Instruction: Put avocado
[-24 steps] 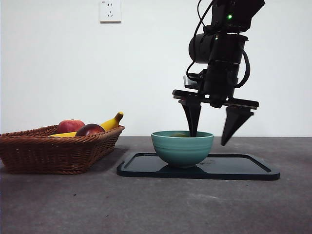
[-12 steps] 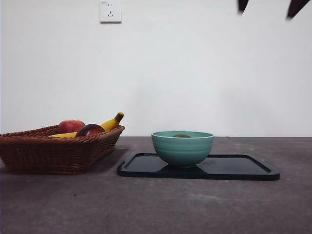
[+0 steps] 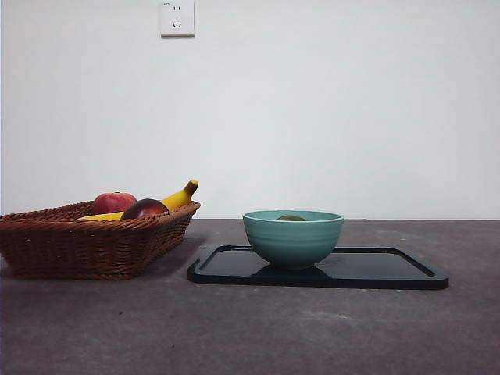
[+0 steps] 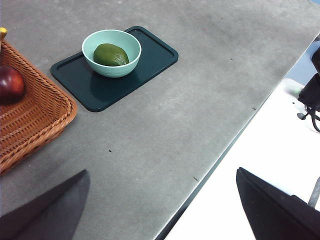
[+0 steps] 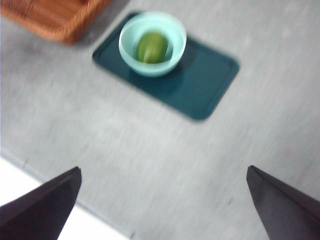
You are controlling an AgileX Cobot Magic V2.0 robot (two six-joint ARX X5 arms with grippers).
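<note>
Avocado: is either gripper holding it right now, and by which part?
Nothing is held. The avocado lies loose in the bowl; the left gripper and right gripper are open, high above the table.

Grey table [image 3: 250,328] before a plain white wall [image 3: 328,101] bearing a socket [image 3: 176,17]

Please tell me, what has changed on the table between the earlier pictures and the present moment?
The gripper that stood open over the bowl went up and sideways, out of the front view. Both wrist views now look down from high, jaws wide apart: left gripper, right gripper. The avocado stays in the bowl on the tray; the basket is unchanged.
</note>
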